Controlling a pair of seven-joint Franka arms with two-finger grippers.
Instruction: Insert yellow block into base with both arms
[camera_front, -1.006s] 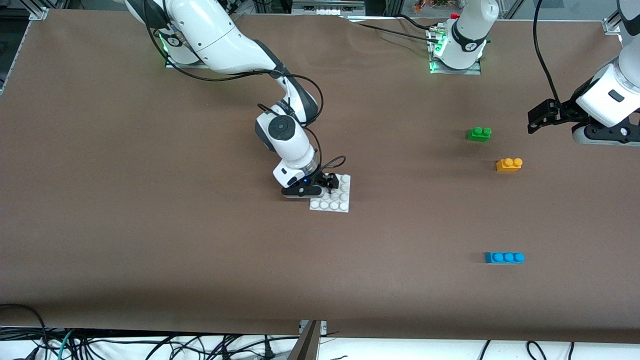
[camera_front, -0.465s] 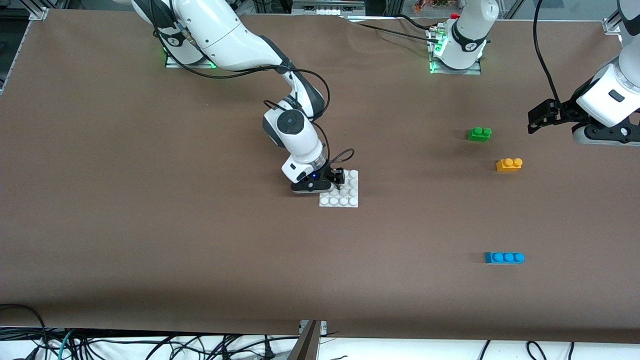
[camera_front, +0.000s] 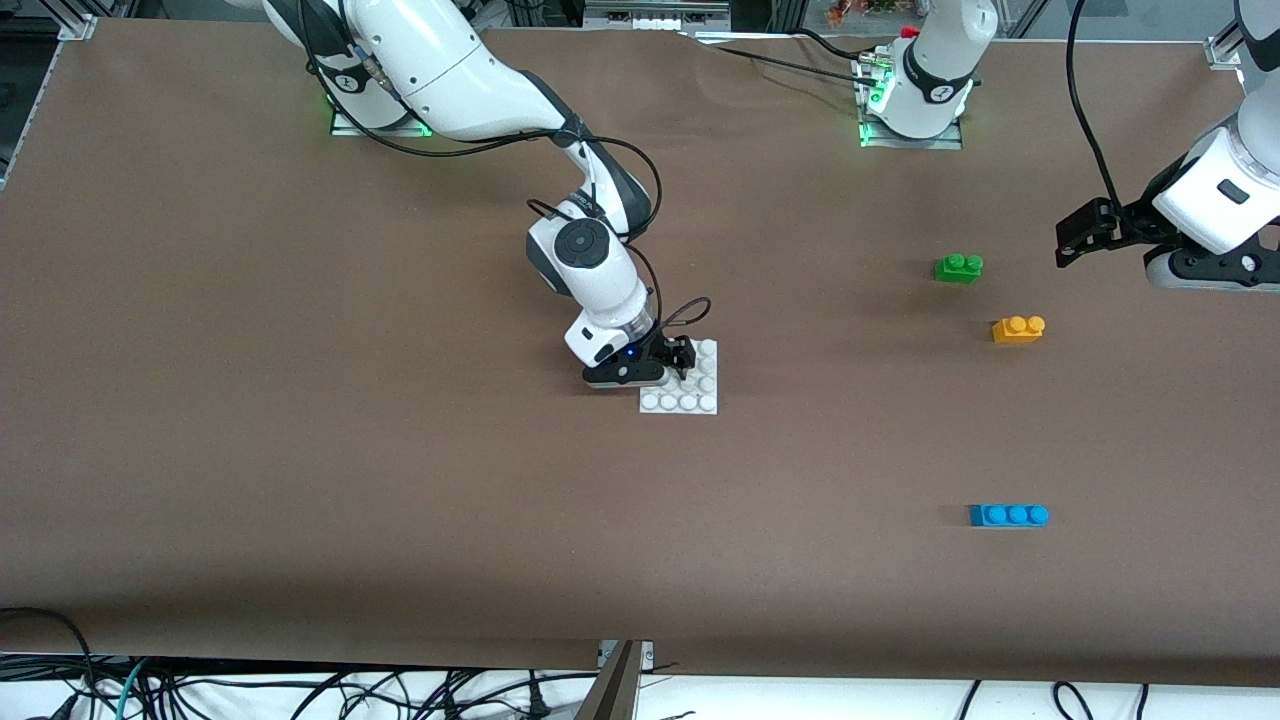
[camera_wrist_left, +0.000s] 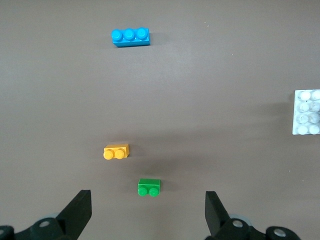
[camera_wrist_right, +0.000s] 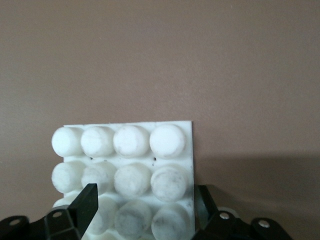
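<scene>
Front view shows the right gripper (camera_front: 683, 358) low at the base (camera_front: 690, 400), fingers apart around its edge. Left gripper (camera_front: 1075, 240) waits, spread wide, above the yellow block (camera_front: 1018, 329) on the table (camera_front: 300, 450).

Even overhead light, soft shadows — sharp front view, right wrist close-up slightly soft

Matt brown table cover (camera_front: 300, 450), smooth plastic yellow block (camera_front: 1017, 329), scuffed white base (camera_front: 690, 402)
</scene>
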